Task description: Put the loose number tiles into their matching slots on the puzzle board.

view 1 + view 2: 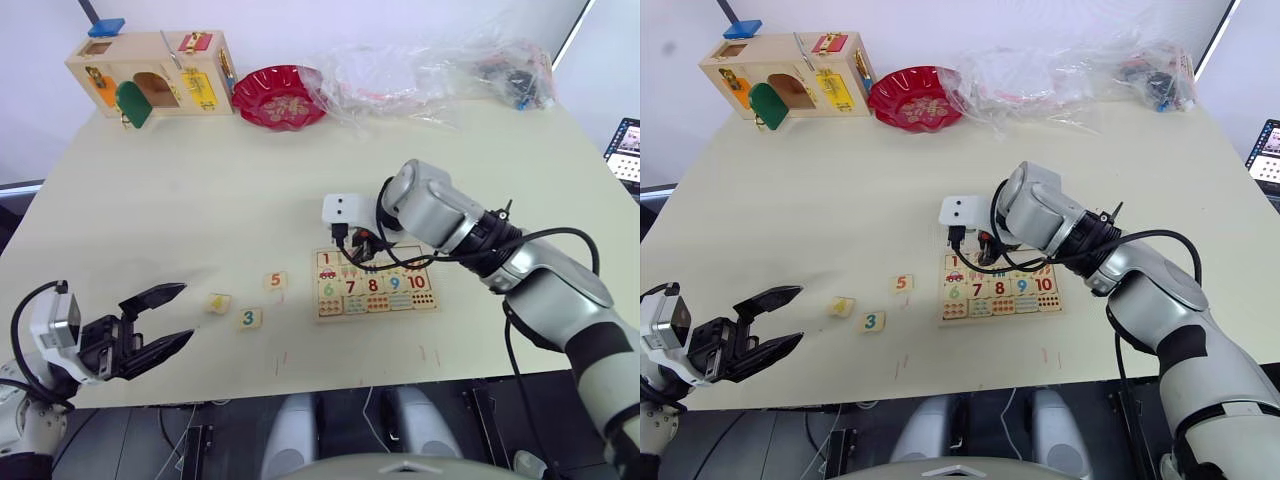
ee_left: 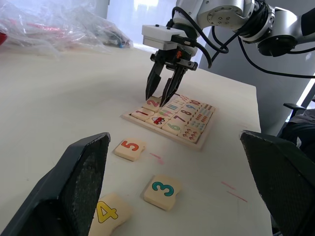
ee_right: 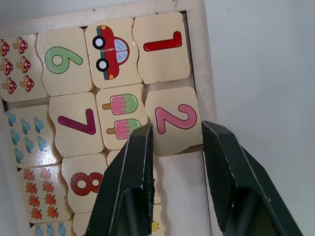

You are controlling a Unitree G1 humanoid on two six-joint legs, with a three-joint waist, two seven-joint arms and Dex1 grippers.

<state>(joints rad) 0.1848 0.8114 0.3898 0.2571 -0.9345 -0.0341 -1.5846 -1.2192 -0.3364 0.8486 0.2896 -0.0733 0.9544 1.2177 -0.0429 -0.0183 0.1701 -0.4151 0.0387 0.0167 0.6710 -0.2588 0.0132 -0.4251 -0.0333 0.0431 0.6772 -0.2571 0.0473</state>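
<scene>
Nearest the robot, the left gripper hovers low over the near-left of the worktop, its fingers spread wide and holding nothing. Just right of it lie three loose tiles well apart from the board: the 4 closest to the gripper, the 3 beside it, and the 5 a little farther back. None of these has been picked up yet.

Farther right sits the puzzle board, with tiles 6 to 10 in a middle row and the counting pictures around them. In the far row the 1 is seated in the corner slot next to the car picture. The 2 rests at the neighbouring slot, beside the ice-lolly picture, slightly askew, so it looks placed but perhaps not fully pressed home. The right gripper stands directly over it, fingers parted to either side of the tile's edge; they most likely clamp it.

By this reading, two of five tiles are at the board and three remain, their slots in the far row open.

Beyond, at the worktop's far edge, stand a latch box, a red plate and crumpled plastic bags.
</scene>
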